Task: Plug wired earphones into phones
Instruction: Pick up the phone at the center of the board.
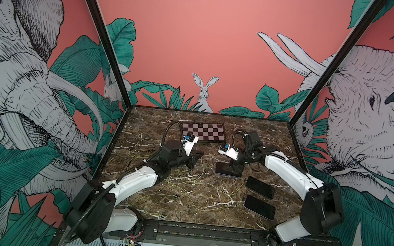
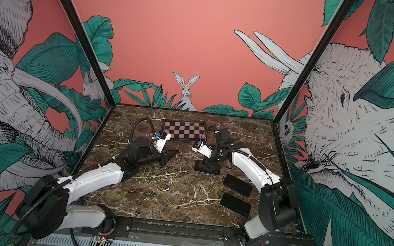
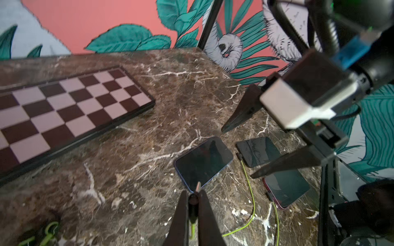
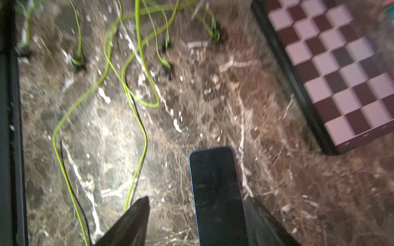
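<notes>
Left wrist view: the left jaws pinch a dark plug [image 3: 193, 199], its tip at a phone's [image 3: 203, 161] edge. Earphones [image 3: 248, 176] cords reach two more phones.

Right wrist view: the right jaws stand wide astride one phone.

Top views: the phones lie toward the desk's [image 1: 141, 123] 4 o'clock.

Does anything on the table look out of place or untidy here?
Only the thin yellow-green earphone cords stand out: they sprawl in loose, crossing loops over the brown marble tabletop. The three flat black phones lie flat, with no damage visible.
</notes>
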Action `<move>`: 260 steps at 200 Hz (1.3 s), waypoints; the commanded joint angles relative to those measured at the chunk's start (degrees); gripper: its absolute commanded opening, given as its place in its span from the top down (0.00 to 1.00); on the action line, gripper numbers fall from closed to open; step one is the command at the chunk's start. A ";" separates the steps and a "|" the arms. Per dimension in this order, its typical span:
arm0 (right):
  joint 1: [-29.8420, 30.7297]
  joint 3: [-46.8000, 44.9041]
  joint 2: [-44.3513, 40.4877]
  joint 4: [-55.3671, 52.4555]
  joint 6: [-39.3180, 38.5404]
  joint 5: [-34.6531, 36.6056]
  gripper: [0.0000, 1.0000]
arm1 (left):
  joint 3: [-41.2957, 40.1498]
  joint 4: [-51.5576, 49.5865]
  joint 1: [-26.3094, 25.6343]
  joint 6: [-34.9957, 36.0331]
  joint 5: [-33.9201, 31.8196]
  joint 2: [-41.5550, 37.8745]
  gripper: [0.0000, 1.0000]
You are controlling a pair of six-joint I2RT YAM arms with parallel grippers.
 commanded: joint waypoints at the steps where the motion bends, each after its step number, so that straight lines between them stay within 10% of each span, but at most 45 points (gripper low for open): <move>1: 1.78 0.54 3.65 -9.16 -7.32 8.13 0.18 | -1.01 0.73 2.11 -5.60 1.81 0.70 1.00; 86: 2.76 3.68 13.46 -6.05 -5.39 19.69 0.09 | -1.46 -1.55 3.42 -5.27 1.61 -0.03 1.00; 260: -2.69 3.89 19.60 -6.81 -12.97 17.72 0.07 | -1.10 -2.58 3.46 -4.85 2.17 0.91 1.00</move>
